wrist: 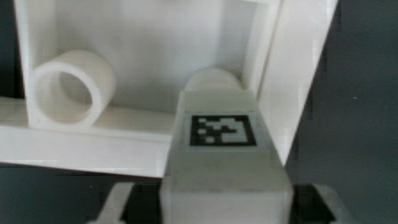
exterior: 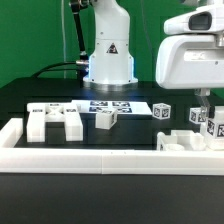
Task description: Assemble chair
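Note:
A white chair post [wrist: 221, 140] with a square tag on its face runs between my fingers. My gripper [wrist: 222, 203] is closing on it, one finger [wrist: 134, 205] on each side. In the exterior view the gripper [exterior: 204, 104] hangs at the right, down on tagged white pieces [exterior: 200, 118]. A rounded white piece with a hole [wrist: 71, 88] lies just beyond the post. The slotted flat slab [exterior: 55, 121] rests at the exterior view's left. A small tagged block [exterior: 107, 118] and another [exterior: 162, 112] sit mid-table.
The long low white border frame [exterior: 100, 156] runs along the front, and the wall [wrist: 267, 50] of an open white box rises close behind the post. The marker board [exterior: 112, 105] lies flat in front of the robot base [exterior: 108, 55]. Another white part [exterior: 178, 141] lies at the front right.

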Controlling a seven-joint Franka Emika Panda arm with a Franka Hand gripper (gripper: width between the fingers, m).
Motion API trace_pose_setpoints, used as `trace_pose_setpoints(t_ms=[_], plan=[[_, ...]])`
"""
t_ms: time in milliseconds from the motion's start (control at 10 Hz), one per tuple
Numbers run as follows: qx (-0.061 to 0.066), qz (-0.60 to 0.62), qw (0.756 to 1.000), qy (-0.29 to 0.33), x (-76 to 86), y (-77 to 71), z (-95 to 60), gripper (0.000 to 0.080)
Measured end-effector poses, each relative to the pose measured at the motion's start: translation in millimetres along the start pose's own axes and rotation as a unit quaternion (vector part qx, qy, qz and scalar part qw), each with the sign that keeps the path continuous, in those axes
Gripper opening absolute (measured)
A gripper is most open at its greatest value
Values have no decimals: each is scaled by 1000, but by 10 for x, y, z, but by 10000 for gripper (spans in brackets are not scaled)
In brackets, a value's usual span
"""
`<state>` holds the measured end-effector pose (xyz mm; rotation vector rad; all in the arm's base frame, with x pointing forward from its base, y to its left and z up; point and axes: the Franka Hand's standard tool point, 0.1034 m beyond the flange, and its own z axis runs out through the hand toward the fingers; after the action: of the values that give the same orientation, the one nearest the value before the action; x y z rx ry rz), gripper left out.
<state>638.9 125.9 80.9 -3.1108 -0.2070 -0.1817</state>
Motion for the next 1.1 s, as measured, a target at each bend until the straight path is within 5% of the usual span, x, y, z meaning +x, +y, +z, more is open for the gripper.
trace_pose_setpoints(t_ms=[500, 1100], plan=[[1, 134, 991, -1, -3, -3, 3, 291], [3, 414, 910, -5, -20, -5, 13, 291]])
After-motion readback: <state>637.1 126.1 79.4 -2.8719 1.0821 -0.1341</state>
